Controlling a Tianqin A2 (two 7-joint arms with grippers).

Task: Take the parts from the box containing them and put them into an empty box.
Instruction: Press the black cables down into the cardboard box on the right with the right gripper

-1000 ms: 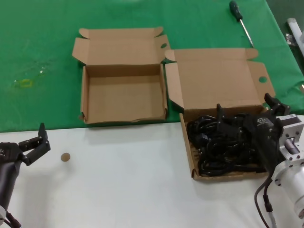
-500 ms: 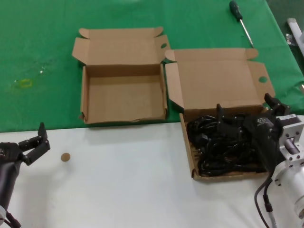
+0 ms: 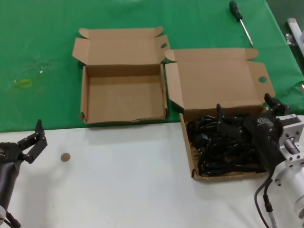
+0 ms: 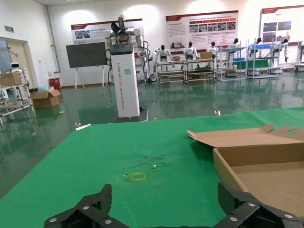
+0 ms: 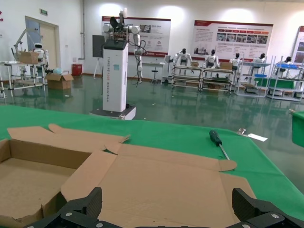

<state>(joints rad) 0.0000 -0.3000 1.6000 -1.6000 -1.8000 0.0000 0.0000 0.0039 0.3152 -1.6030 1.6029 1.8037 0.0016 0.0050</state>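
Left gripper: nearest the robot, low at the near left over the white table. Fingers spread apart, nothing between them. Its wrist view shows both fingertips wide apart over the green cloth, with the empty box off to one side.

Small brown disc: lies on the white table just right of the left gripper, not touching it.

Right gripper: near right, down over the box containing the parts. Fingers set apart, one at the left side of the cord pile, the other near the right wall. Whether either finger touches a cord cannot be told.

Parts: tangled black cords fill the tray of the larger box, all inside its walls. Tray sits on the white table at the cloth's edge; its lid lies folded back flat onto the green cloth, round hole at the right flap.

Empty box: farther back and to the left of the full one, on the green cloth, lid open rearward, brown floor bare. The two boxes stand just beside each other, flaps near touching.

Screwdriver: far right on the cloth, black handle away from the robot, shaft tip almost at the full box's lid.
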